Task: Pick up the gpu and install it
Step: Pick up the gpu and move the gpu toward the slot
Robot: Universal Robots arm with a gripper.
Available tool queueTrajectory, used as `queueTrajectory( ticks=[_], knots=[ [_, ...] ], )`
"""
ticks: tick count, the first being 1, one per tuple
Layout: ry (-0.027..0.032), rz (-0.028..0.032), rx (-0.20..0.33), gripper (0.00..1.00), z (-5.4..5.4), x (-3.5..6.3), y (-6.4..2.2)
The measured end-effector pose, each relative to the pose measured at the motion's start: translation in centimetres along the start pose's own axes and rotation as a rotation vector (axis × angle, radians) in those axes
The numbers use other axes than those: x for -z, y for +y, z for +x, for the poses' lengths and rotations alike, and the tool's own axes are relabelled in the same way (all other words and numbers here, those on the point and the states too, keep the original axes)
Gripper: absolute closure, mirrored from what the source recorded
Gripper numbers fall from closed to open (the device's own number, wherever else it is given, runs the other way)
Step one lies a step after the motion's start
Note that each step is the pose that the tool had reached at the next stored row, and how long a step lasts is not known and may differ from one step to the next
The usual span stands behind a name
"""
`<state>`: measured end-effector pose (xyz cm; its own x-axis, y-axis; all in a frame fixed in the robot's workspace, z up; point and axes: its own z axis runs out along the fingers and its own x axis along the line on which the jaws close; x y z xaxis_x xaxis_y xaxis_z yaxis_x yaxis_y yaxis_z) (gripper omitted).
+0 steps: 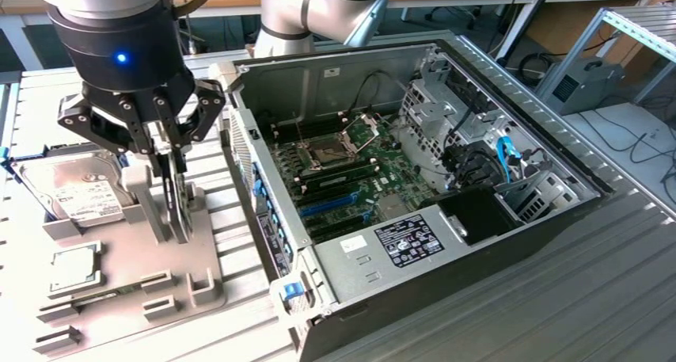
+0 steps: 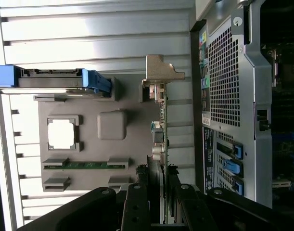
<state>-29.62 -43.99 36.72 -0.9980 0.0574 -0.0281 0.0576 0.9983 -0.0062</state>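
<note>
The gpu (image 1: 182, 207) is a thin dark card standing on edge on the grey fixture plate (image 1: 116, 239), at the exterior view's left beside the open computer case (image 1: 317, 69). My gripper (image 1: 167, 168) comes down from above with a finger on each side of the card's upper edge, shut on it. In the wrist view the gpu (image 2: 159, 130) appears edge-on, its silver bracket (image 2: 160, 72) at the far end, and my gripper (image 2: 159, 204) straddles its near end. Whether the card has left its holder is unclear.
On the fixture lie a hard drive (image 1: 79, 192), a square CPU chip (image 1: 74, 267) and a memory stick (image 2: 84, 165). The case's motherboard has blue slots (image 1: 328, 207), a CPU socket (image 1: 322, 152) and a power supply (image 1: 407, 239). The case's rear wall (image 2: 223, 82) stands close beside the card.
</note>
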Motion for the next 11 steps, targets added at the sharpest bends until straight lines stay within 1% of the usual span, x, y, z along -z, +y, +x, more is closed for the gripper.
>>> queueTrajectory(
  ticks=[8, 11],
  knots=[
    [-0.0001, -0.0001, 0.0, 0.73, 0.0, 0.76, 0.0],
    [0.0, 0.0, 0.0, 0.73, 0.0, 1.19, -0.01]
  ],
)
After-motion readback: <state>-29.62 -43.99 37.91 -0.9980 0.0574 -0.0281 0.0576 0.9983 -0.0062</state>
